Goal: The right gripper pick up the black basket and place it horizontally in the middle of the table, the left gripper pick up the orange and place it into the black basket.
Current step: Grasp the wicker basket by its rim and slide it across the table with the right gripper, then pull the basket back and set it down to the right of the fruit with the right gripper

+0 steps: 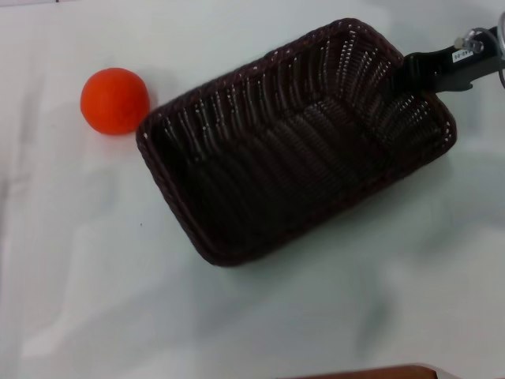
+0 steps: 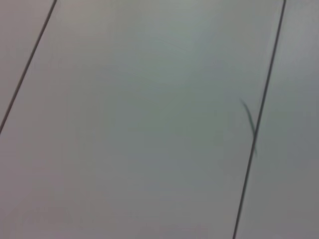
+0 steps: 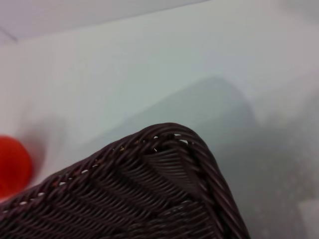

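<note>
The black basket (image 1: 300, 150) lies askew across the middle of the table (image 1: 95, 276), long axis running from near left to far right. My right gripper (image 1: 401, 73) reaches in from the far right, its black finger over the rim of the basket's far right end, shut on it. The orange (image 1: 114, 100) sits on the table just off the basket's far left corner, apart from it. The right wrist view shows a basket corner (image 3: 149, 199) close up and the orange (image 3: 12, 167) blurred beyond it. The left gripper is out of view.
A brown edge (image 1: 371, 373) shows at the near rim of the head view. The left wrist view shows only a pale surface (image 2: 149, 124) crossed by thin dark lines. Bare table lies to the near left and near right of the basket.
</note>
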Motion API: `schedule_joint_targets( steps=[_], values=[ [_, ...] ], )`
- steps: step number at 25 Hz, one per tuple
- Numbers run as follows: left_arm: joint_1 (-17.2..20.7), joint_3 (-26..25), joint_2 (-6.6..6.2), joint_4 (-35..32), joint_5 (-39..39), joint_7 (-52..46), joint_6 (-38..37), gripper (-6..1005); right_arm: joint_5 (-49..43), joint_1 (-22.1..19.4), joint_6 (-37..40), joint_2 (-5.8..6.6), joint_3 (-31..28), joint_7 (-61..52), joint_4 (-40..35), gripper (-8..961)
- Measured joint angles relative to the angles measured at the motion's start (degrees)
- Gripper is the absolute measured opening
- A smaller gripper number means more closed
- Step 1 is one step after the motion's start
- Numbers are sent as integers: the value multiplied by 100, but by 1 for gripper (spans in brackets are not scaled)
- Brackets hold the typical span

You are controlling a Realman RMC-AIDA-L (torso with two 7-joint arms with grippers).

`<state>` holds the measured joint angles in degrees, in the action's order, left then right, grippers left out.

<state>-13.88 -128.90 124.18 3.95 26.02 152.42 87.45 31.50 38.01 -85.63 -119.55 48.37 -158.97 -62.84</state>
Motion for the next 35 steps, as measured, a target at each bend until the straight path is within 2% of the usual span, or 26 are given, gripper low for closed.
schedule_joint_targets(
  steps=[5,9,19,26,35],
  values=[
    [-64,-36,-3,6,1,3,-158,876,1143,-584,350,0,-237,-134,33,186],
    [-100,-40,-9,86,10,5,-258,877,1423,-912,519,-10,-299,-148,134,186],
    [-111,-19,-8,221,7,7,-316,877,1317,-1005,593,-28,-181,-229,387,185],
    [-124,-34,-3,221,3,7,-340,877,812,-819,620,-22,161,-438,330,186],
    [-91,-37,10,182,-1,3,-336,877,495,-633,527,31,218,-424,158,153]
  ],
)
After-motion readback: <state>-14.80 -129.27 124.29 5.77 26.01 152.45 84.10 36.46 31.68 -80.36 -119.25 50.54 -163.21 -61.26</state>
